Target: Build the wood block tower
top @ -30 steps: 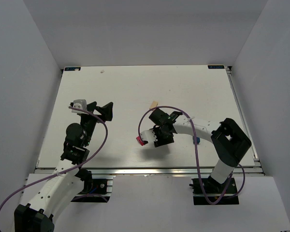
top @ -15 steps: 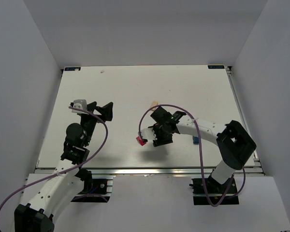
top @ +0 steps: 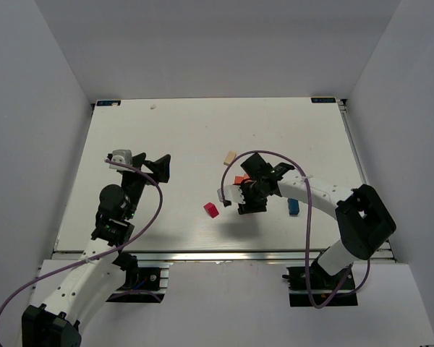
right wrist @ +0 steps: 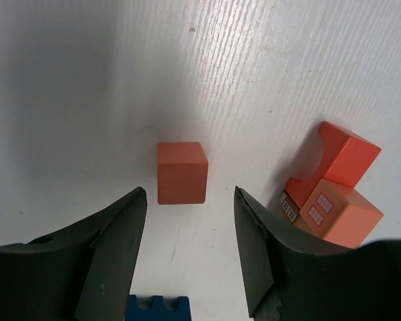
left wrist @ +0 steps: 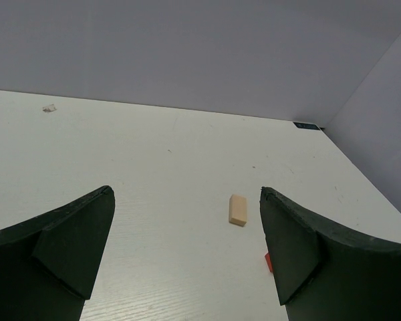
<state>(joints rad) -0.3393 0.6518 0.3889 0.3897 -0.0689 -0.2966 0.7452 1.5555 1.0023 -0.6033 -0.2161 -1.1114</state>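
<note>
White surface [top: 166, 130], grey walls. No tower yet: tan bar [top: 230, 155], magenta-red cube [top: 211, 210] and blue block [top: 294, 207] lie apart. The right end effector [right wrist: 187, 195], wide open and empty, faces the salmon cube [right wrist: 181, 172]; an orange-red arch block [right wrist: 339, 154] leans on a house-painted block [right wrist: 337, 210] nearby. Centre on the cube's flat sides, descend straight, clear of neighbours. The left end effector [left wrist: 187, 200]: wide, empty.

Showing a white tabletop [top: 173, 137], carrying a fine wood-grain texture in both wrist views. Enclosing the tabletop on three sides with a back wall [top: 217, 43], a left wall [top: 29, 130] and a right wall [top: 412, 130], all plain pale grey panels. Bordering the near edge with an aluminium rail [top: 224, 254] and the right edge with a side rail [top: 359, 163]. Marking the far corners with small dark corner tags [top: 323, 100]. Bearing a tiny white scrap [top: 153, 107] near the far left corner. Receiving soft, even light, casting only faint, blurred shadows.
</note>
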